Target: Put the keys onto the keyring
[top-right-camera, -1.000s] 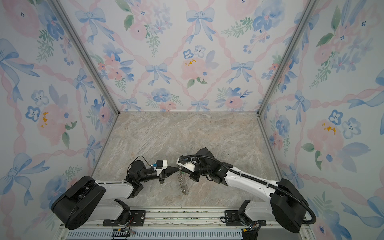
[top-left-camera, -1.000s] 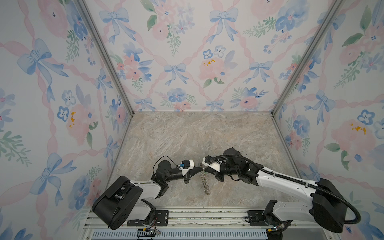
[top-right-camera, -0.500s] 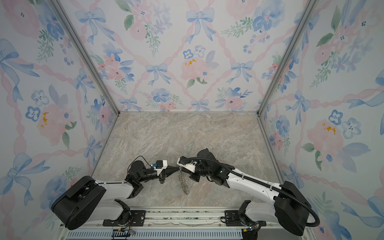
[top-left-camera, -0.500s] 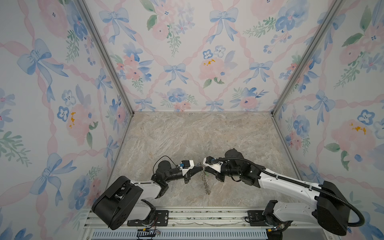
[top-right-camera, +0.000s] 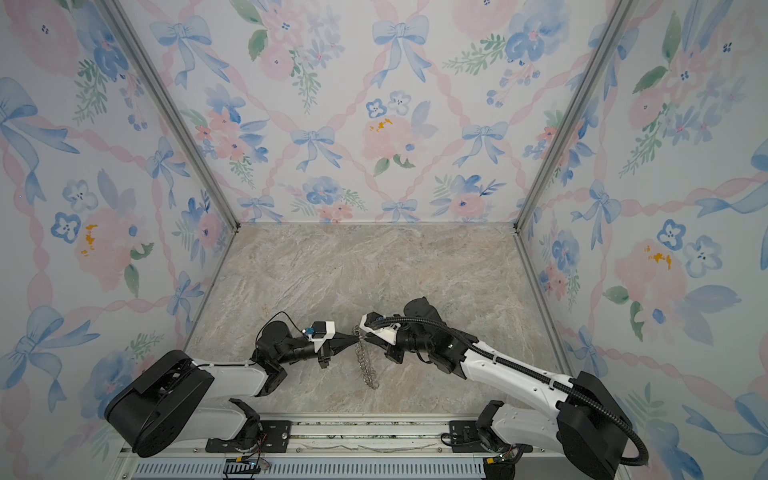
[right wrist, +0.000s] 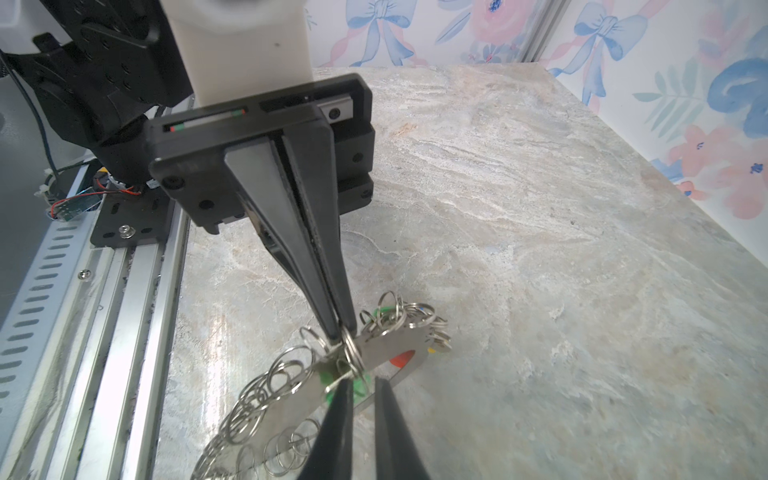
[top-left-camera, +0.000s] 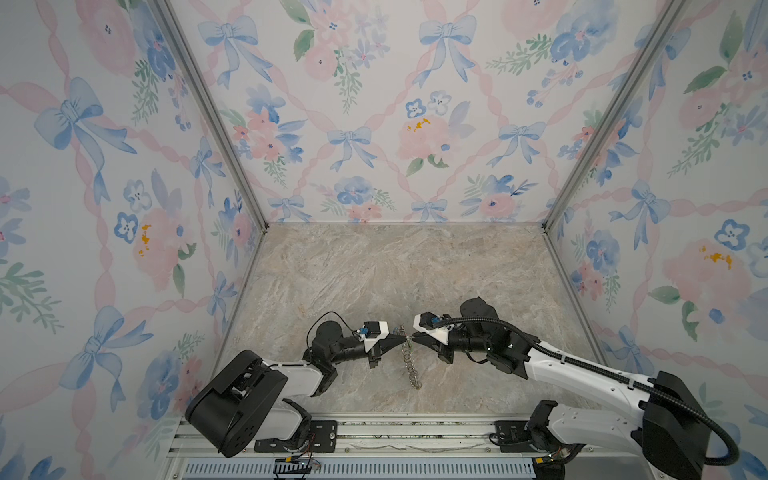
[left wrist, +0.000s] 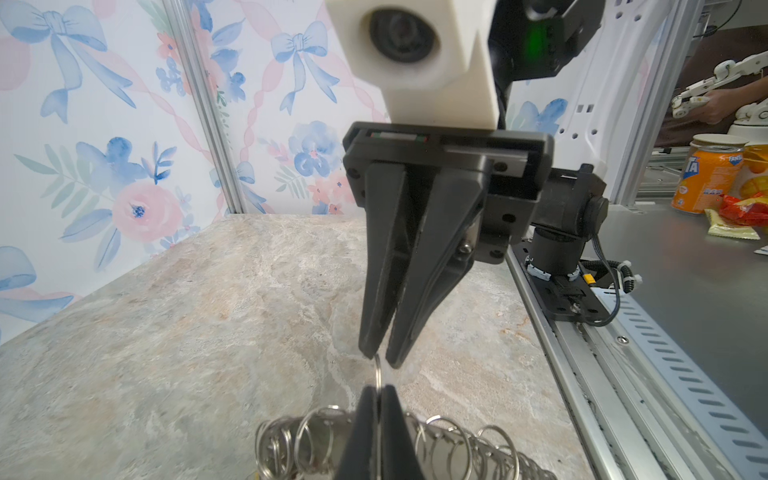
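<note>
The keyring [top-left-camera: 409,361] hangs edge-on like a chain over the front of the table in both top views [top-right-camera: 365,365]. In the right wrist view its grey plate [right wrist: 386,345] shows, rimmed with wire rings. My left gripper [left wrist: 378,390] is shut on one wire ring [left wrist: 377,372] and holds that end up. My right gripper [right wrist: 363,380] faces it tip to tip, jaws a narrow gap apart around the same ring's far edge. Small bright heads of the keys show by the plate: green [right wrist: 360,386], red [right wrist: 401,358], yellow [right wrist: 432,351].
The marble tabletop [top-left-camera: 395,270] is boxed in by floral walls on three sides. A metal rail [top-left-camera: 374,432] with both arm bases runs along the front edge. Outside the cell, an orange drinks can [left wrist: 706,178] stands on a grey bench.
My right gripper's jaws have parted slightly at the ring. Both arms and the keyring stay about where they were.
</note>
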Robot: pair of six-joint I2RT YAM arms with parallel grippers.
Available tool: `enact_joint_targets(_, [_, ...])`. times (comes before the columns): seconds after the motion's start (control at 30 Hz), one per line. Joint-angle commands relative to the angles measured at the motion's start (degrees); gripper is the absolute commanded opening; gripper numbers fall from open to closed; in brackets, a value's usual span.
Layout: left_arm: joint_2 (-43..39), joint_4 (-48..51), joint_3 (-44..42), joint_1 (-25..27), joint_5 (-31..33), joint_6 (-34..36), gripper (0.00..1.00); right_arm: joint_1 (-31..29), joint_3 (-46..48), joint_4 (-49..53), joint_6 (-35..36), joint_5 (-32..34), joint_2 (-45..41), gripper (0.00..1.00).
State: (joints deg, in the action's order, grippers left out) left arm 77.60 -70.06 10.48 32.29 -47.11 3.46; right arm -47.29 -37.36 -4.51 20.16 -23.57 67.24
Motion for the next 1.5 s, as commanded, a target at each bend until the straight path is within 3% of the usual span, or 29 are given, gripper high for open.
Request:
enact_joint_targets(0.0, [0.67,-1.71,-0.03,0.64,-2.54,0.8,0.0,0.41,0.27,-2.5,0.82,-2.07,0.41,0.14])
enact_joint_targets(0.47, [0.27,-1.92,-0.29,0.75,-2.04,0.93,0.0,0.42,-0.33,-1.79,1.72,-3.31,2.52,0.12])
enact_joint_targets(0.67, [0.66,-1.99,-0.45,0.75,-0.79,1.42,0.0,-0.17,-2.27,1.75,2.31,-2.83,2.09,0.03])
enact_joint_targets(0.77, [0.43,-1.96,-0.86,0.67,1.33,2.1,0.0,-1.53,-5.06,7.2,3.33,0.89,2.31,0.0])
enact_joint_targets(0.97, [-2.55,-0.32,-1.58,-0.71,2.53,2.02,0.17,-4.33,-13.1,21.58,5.53,9.25,5.92,0.0])
enact_joint_targets(1.23, [-3.17,0.51,-1.44,-1.4,0.59,1.58,0.2,-7.02,-20.09,29.99,7.99,14.24,9.13,0.0])
enact_joint_targets(1.47, [-1.89,0.53,-0.81,-1.26,-0.47,1.44,0.22,-8.13,-20.15,28.41,9.09,12.05,8.35,0.0])
